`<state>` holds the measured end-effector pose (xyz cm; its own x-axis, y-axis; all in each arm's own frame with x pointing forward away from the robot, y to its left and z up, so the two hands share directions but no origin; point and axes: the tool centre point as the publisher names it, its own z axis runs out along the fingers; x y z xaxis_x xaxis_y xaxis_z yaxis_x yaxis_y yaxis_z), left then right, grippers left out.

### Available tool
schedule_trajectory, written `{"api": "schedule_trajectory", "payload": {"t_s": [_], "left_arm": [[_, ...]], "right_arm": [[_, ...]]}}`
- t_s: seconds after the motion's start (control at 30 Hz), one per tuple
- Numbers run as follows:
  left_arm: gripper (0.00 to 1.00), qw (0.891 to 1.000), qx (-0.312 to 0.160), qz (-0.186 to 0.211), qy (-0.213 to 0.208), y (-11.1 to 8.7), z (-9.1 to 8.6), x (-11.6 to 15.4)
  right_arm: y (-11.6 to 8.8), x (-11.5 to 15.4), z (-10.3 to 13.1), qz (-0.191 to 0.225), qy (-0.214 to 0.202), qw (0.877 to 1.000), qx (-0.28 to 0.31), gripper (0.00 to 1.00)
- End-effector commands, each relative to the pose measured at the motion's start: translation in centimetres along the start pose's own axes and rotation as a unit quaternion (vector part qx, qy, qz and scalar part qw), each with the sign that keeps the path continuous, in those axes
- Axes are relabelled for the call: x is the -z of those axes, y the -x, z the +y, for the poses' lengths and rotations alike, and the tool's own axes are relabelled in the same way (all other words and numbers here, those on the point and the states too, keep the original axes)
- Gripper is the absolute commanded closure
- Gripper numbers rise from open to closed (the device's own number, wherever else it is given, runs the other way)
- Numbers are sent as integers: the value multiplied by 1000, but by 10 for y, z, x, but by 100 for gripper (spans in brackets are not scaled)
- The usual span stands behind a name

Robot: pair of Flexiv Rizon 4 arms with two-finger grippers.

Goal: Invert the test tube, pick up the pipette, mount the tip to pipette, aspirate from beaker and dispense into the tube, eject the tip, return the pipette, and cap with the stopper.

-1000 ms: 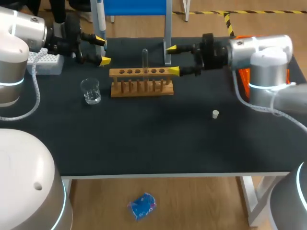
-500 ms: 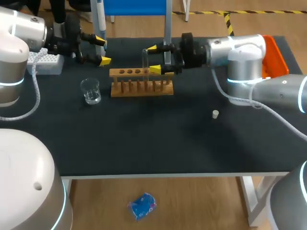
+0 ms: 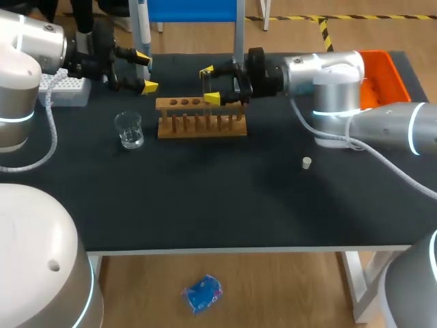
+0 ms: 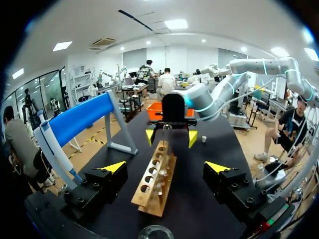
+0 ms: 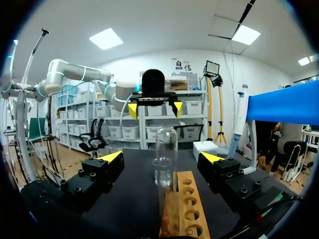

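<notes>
A clear test tube point(image 3: 205, 83) stands upright on the wooden rack point(image 3: 202, 117), rounded end up. My right gripper point(image 3: 209, 85) is open, one fingertip on each side of the tube and neither touching it; in the right wrist view the tube point(image 5: 165, 158) rises midway between the spread fingers of that gripper point(image 5: 161, 157). My left gripper point(image 3: 145, 71) hangs open and empty left of the rack, above the glass beaker point(image 3: 129, 130). The pipette point(image 3: 141, 19) hangs on the blue stand at the back. A small white stopper point(image 3: 307, 162) lies right of centre.
A white tip box point(image 3: 65, 89) sits at the far left under my left arm. An orange tray point(image 3: 379, 74) is at the back right behind my right arm. In the left wrist view the rack point(image 4: 154, 177) runs ahead of the left gripper point(image 4: 165, 167).
My right arm has slid left along the back of the rack until its open fingers straddle the test tube. The left arm has kept still.
</notes>
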<state>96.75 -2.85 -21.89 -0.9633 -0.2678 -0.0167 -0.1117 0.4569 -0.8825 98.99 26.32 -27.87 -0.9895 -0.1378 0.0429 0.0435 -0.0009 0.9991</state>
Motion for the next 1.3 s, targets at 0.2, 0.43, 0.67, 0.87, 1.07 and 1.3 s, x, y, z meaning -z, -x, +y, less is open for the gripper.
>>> {"api": "schedule_trajectory", "payload": {"t_s": [0.2, 0.43, 0.67, 0.87, 1.07, 1.3], "left_arm": [[0, 1000, 1, 0, 2, 0, -1, 1], [0, 1000, 1, 0, 2, 0, -1, 1], [0, 1000, 1, 0, 2, 0, -1, 1], [0, 1000, 1, 0, 2, 0, -1, 1], [0, 1000, 1, 0, 2, 0, -1, 1], [0, 1000, 1, 0, 2, 0, -1, 1]], "right_arm": [[6, -2, -7, 4, 4, 1000, -2, 23], [7, -5, -6, 8, -2, 1000, 2, 53], [7, -6, -6, 9, -11, 1000, 8, 89], [7, -5, -4, 5, -12, 1000, 12, 100], [4, -5, 0, 3, -12, 1000, 12, 100], [3, -3, 8, -1, -6, 1000, 10, 100]]}}
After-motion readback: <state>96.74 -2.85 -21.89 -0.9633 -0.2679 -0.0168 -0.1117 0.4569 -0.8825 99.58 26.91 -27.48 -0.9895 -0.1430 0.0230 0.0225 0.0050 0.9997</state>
